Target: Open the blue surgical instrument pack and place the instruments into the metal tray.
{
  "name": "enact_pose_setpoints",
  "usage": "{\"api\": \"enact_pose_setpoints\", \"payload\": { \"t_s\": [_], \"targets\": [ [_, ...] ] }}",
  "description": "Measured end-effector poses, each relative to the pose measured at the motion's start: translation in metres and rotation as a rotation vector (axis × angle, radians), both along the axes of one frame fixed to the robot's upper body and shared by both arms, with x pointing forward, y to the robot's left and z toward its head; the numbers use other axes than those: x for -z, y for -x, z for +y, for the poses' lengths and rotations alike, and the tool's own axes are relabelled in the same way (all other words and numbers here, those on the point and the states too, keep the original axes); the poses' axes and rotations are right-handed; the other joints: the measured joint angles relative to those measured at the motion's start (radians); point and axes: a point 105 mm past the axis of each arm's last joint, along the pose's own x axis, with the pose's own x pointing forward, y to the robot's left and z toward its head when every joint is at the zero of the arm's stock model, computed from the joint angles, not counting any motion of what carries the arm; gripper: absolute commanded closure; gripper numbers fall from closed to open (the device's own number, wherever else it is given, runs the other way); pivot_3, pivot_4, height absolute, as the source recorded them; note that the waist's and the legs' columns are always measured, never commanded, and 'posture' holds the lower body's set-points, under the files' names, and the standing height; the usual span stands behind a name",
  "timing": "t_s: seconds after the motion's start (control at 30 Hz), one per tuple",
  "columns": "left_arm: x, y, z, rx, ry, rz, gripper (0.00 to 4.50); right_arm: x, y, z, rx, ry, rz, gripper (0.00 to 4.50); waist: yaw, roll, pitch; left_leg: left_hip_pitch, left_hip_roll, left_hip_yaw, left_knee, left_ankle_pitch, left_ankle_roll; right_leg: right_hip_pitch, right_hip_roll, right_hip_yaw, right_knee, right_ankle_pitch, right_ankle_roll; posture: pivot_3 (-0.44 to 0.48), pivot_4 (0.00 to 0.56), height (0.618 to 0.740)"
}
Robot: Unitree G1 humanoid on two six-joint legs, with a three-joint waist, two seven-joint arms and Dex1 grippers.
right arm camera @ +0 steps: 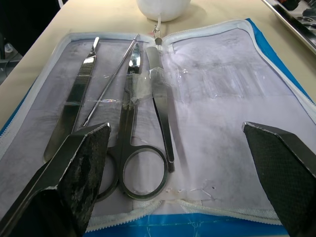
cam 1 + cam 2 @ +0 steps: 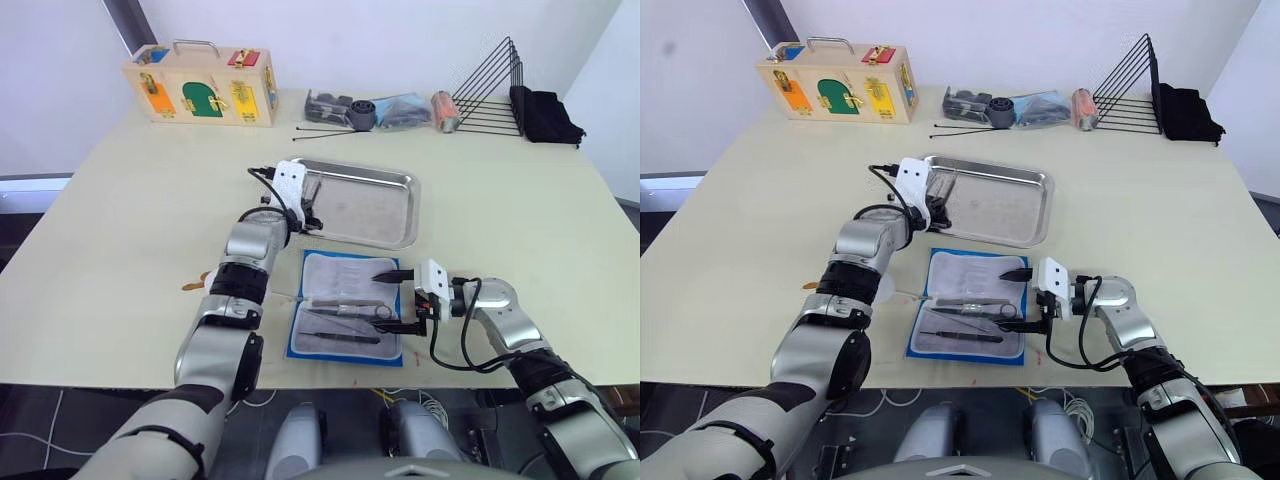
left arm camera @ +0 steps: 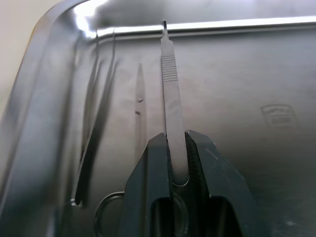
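While our left gripper clamps flat scalpel handle over metal tray mid-frame, our right gripper gapes wide just right of opened blue surgical instrument pack lower centre; scissors lie lengthwise toward its jaws.

The open pack lies on the table just before the tray.
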Motion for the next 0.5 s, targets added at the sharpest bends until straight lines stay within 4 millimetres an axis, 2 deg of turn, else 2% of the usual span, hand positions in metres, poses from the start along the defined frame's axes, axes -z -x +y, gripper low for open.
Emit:
{"api": "enact_pose_setpoints", "payload": {
  "t_s": [0.1, 0.17, 0.2, 0.3, 0.43, 0.47, 0.5],
  "targets": [
    [0.0009, -0.0029, -0.0009, -0.005, 0.003, 0.006, 4.44, 0.0, 0.0001, -0.0002, 0.001, 0.0, 0.0, 0.0, 0.0, 0.0, 0.0, 0.0, 0.0, 0.0, 0.0, 0.0, 0.0, 0.0, 0.0, 0.0, 0.0, 0.0, 0.0, 0.0, 0.15, 0.74],
    [0.0017, -0.0033, -0.0011, -0.005, 0.006, 0.011, 3.52, 0.0, 0.0003, -0.0001, 0.001, -0.001, -0.001, 0.0, 0.0, 0.0, 0.0, 0.0, 0.0, -0.001, 0.0, 0.0, 0.0, 0.0, 0.0, -0.001, 0.0, 0.0, 0.0, 0.0, 0.15, 0.74],
    [0.0018, -0.0034, -0.0012, -0.004, 0.008, 0.01, 3.25, 0.0001, 0.0003, -0.0002, 0.002, -0.001, -0.001, 0.0, 0.0, 0.0, 0.0, 0.0, 0.0, -0.001, 0.0, 0.0, 0.0, 0.0, 0.0, -0.001, 0.0, 0.0, 0.0, 0.0, 0.15, 0.74],
    [0.002, -0.0035, -0.0011, -0.004, 0.007, 0.01, 1.86, 0.0004, 0.0004, -0.0003, 0.003, -0.001, 0.0, 0.0, 0.0, 0.0, 0.0, 0.0, 0.0, -0.002, 0.0, 0.0, 0.0, 0.002, 0.0, -0.002, -0.001, 0.0, 0.0, 0.0, 0.15, 0.74],
    [0.0016, -0.0035, -0.0008, -0.008, 0.005, 0.009, 0.43, 0.0005, 0.0005, -0.0003, 0.004, -0.001, 0.001, 0.0, 0.0, 0.0, 0.0, 0.001, 0.0, -0.004, 0.0, 0.0, 0.0, 0.003, 0.0, -0.004, -0.002, 0.0, 0.0, 0.0, 0.15, 0.74],
    [0.0016, -0.0035, -0.0008, -0.008, 0.005, 0.009, 0.19, 0.0005, 0.0005, -0.0004, 0.004, -0.001, 0.001, 0.0, 0.0, 0.0, 0.0, 0.001, 0.0, -0.004, 0.0, 0.0, 0.0, 0.003, 0.0, -0.004, -0.002, 0.0, 0.0, 0.0, 0.15, 0.74],
    [0.0007, -0.0034, -0.0006, -0.01, 0.005, 0.005, 0.19, 0.0005, 0.0005, -0.0004, 0.004, -0.001, 0.001, 0.0, 0.0, 0.0, 0.0, 0.001, 0.0, -0.005, 0.0, 0.0, 0.0, 0.004, 0.0, -0.005, -0.003, 0.0, 0.0, 0.0, 0.15, 0.74]
  ]
}}
